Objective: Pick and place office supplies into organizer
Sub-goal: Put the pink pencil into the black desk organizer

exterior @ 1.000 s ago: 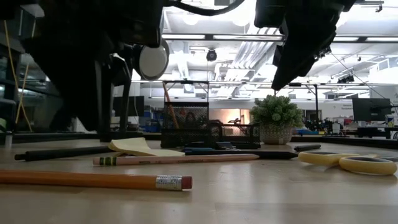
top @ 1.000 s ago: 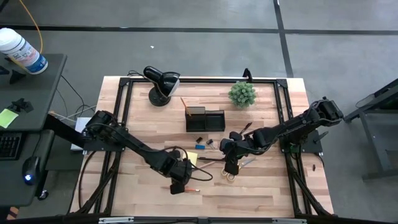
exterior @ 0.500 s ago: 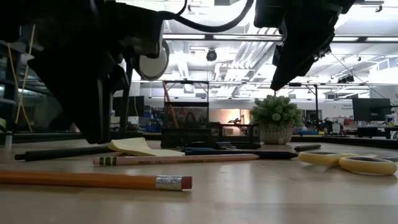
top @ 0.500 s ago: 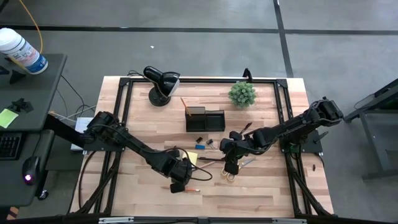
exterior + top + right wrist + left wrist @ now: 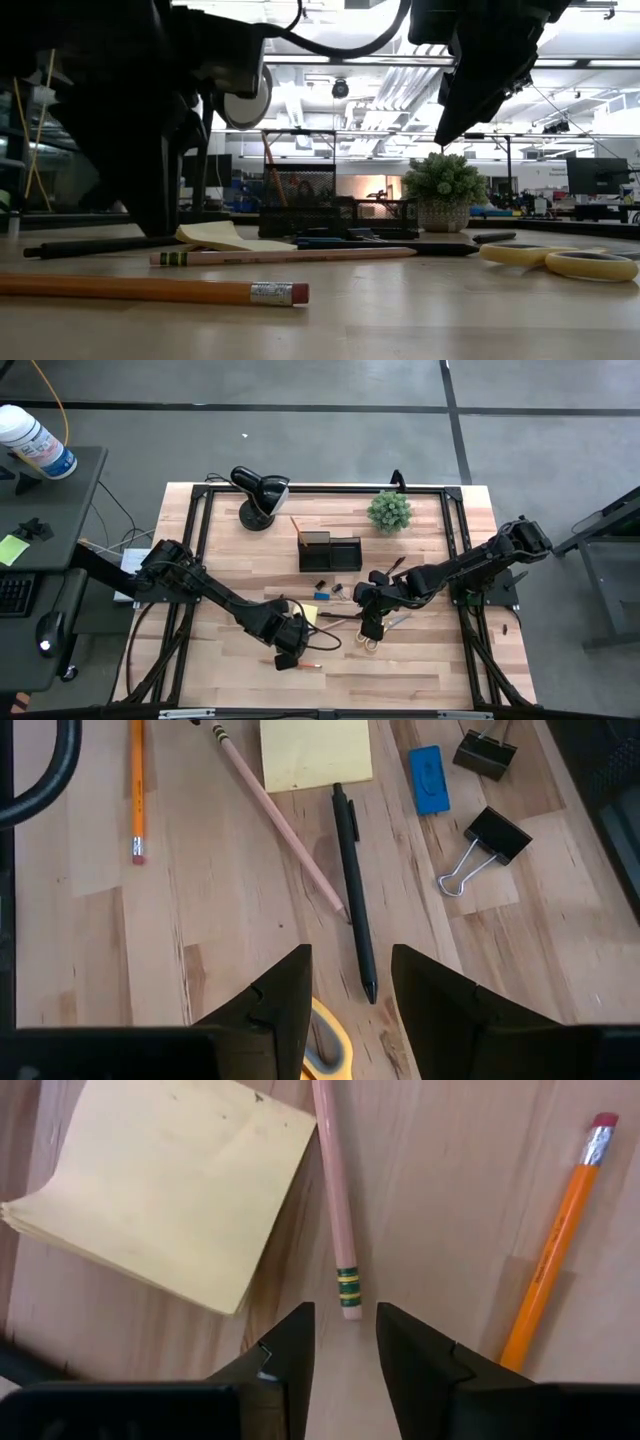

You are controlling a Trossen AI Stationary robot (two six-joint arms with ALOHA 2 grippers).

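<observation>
low view, wooden tabletop (image 5: 420,310), orange pencil (image 5: 150,290), bright ceiling lights behind

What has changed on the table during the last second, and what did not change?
The left hand has come lower over the table, its fingers narrowing around the end of the pale pencil; it has not lifted it. The right hand has not moved and hangs open above the black pen. The orange pencil, sticky-note pad, scissors and organizer lie as before.

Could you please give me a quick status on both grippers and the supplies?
Left gripper open, straddling pink pencil end. Right gripper open above black pen. Nothing held; path clear.
</observation>
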